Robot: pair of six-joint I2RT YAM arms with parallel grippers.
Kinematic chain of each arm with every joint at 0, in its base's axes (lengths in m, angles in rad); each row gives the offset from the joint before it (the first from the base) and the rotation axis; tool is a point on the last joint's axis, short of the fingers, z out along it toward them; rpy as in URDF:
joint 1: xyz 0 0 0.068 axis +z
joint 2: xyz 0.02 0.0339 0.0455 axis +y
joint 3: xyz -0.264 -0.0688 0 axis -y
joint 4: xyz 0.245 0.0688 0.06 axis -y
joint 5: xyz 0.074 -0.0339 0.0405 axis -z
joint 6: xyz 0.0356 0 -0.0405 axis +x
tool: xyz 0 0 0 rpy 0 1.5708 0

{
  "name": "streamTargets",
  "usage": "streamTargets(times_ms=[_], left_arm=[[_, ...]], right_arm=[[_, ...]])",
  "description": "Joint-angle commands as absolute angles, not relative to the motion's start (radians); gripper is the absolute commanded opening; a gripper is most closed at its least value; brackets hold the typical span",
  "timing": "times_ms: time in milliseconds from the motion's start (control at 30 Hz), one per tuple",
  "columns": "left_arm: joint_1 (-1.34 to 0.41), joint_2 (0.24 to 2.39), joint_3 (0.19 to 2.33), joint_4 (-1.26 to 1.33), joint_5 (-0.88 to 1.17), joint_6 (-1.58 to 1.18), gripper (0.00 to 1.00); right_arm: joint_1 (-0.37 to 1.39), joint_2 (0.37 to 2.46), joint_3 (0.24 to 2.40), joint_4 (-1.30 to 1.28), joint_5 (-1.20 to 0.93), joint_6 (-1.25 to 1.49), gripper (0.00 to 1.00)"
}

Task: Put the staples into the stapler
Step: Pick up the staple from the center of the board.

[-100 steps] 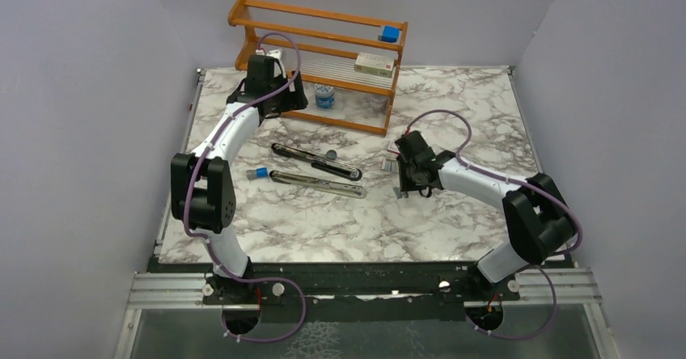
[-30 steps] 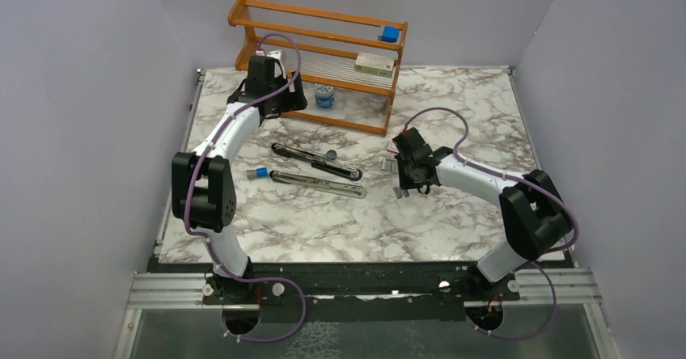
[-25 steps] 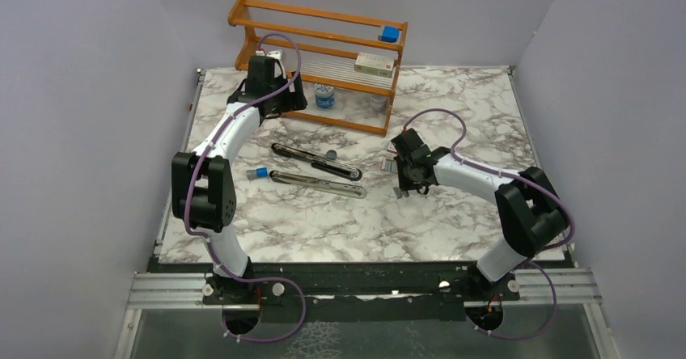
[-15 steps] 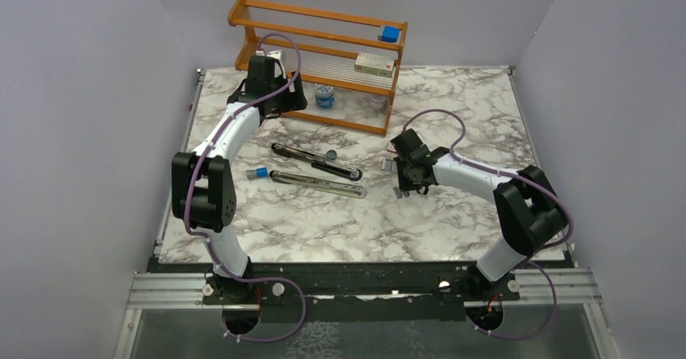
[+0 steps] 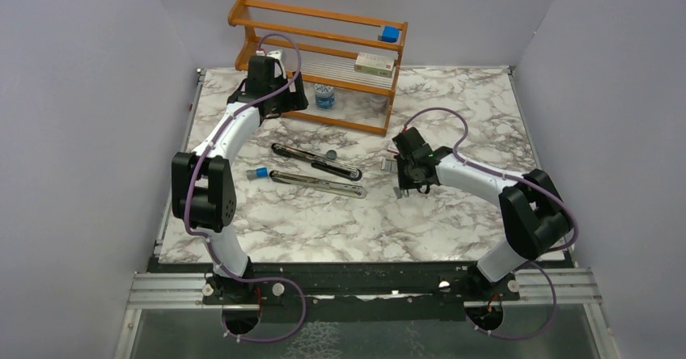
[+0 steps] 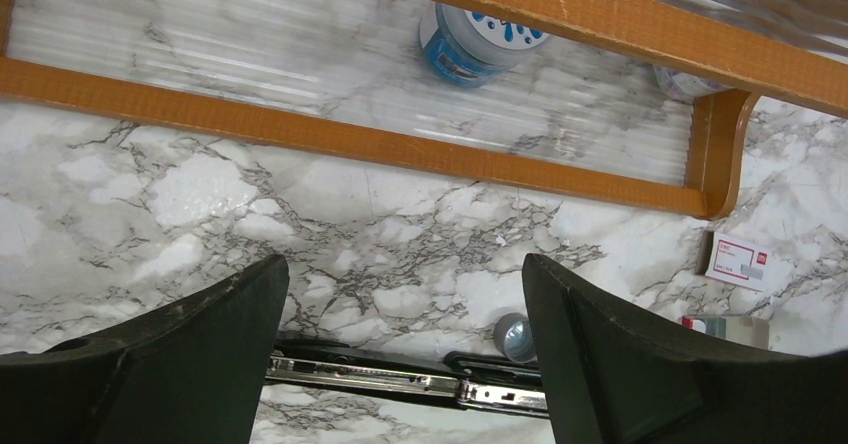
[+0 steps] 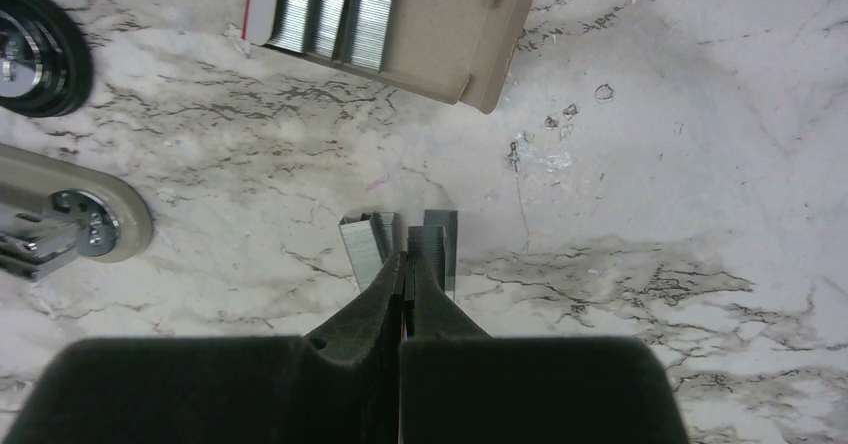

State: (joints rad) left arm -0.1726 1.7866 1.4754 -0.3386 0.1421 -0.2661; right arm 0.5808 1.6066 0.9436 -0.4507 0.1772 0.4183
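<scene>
Two staplers lie opened flat at mid-table, one black and one silvery; the left wrist view shows the black one low in frame [image 6: 400, 374]. Two short strips of staples [image 7: 365, 249] lie side by side on the marble right of them. My right gripper [image 7: 407, 256] [image 5: 402, 191] is down on them and shut, and the right strip's inner wall runs in between the fingertips. My left gripper [image 6: 405, 314] [image 5: 279, 100] hangs open and empty by the wooden rack, well above the staplers.
An open cardboard box [image 7: 400, 14] with more staple strips lies just beyond the right gripper, its red-and-white sleeve [image 6: 738, 261] nearby. The wooden rack [image 5: 323, 52] at the back holds a bottle [image 6: 475, 39]. A small grey cap [image 6: 515, 336] sits by the black stapler.
The right arm shifted slightly over the loose strips and its fingers closed. The left arm and the staplers have not moved.
</scene>
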Motion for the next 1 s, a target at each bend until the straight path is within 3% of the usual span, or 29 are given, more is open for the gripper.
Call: streamTargets(times_ms=[0, 100, 200, 367, 567, 700, 967], left_arm=[[-0.176, 1.759, 1.507, -0.326, 0.179, -0.290, 0.93], [-0.174, 1.737, 1.540, -0.319, 0.209, -0.308, 0.94], [-0.166, 1.729, 1.584, -0.285, 0.350, -0.324, 0.89], [-0.167, 1.662, 1.520, -0.068, 0.605, -0.454, 0.88], [-0.216, 1.498, 1.390, 0.244, 0.677, -0.549, 0.87], [-0.340, 1.448, 1.421, 0.236, 0.697, -0.399, 0.84], [-0.418, 1.165, 1.149, 0.543, 0.813, -0.191, 0.75]], right_arm=[[0.580, 1.530, 0.985, -0.430, 0.120, 0.443, 0.01], [0.580, 1.470, 1.006, -0.375, 0.094, 0.451, 0.01], [0.578, 1.382, 1.009, -0.240, 0.051, 0.440, 0.01], [0.578, 1.227, 0.934, 0.174, 0.003, 0.436, 0.01], [0.577, 1.165, 0.839, 0.771, -0.085, 0.427, 0.01], [0.577, 1.175, 0.880, 0.885, -0.218, 0.442, 0.01], [0.577, 1.141, 0.934, 0.988, -0.491, 0.417, 0.01]])
